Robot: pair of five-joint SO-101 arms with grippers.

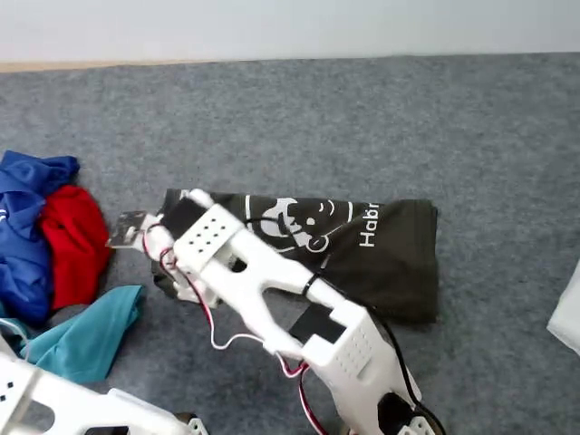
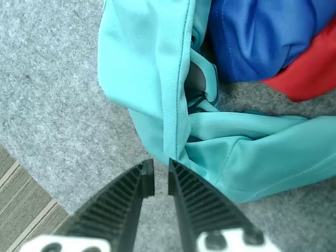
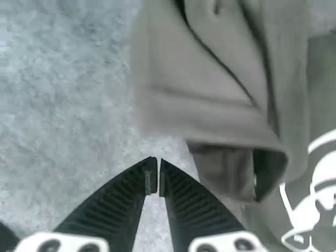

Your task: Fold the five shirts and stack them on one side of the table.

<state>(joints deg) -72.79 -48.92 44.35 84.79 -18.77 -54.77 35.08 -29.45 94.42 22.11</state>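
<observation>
From above, the grey desk (image 1: 471,118) carries a dark shirt (image 1: 390,263) with a white print, lying partly folded at the centre. The right arm (image 1: 299,308) comes in from 5 o'clock across the dark shirt, and the right hand (image 1: 127,230) sits at the garment's 9 o'clock edge. At 9 o'clock on the desk a blue shirt (image 1: 23,227) and a red shirt (image 1: 72,245) lie bunched together, with a teal shirt (image 1: 86,340) touching them at 8 o'clock. A white cloth (image 1: 569,313) shows at 4 o'clock, and the left arm (image 1: 54,403) at 7 o'clock. At the left wrist, the left hand (image 2: 160,181) is all but clenched, a thin slit between its fingers, grasping nothing, just beside the teal shirt (image 2: 152,68); the blue shirt (image 2: 262,37) and red shirt (image 2: 315,73) lie beyond. At the right wrist, the right hand (image 3: 157,176) is clenched and empty over bare desk (image 3: 58,105), just beside the dark shirt's (image 3: 210,79) folded edge.
</observation>
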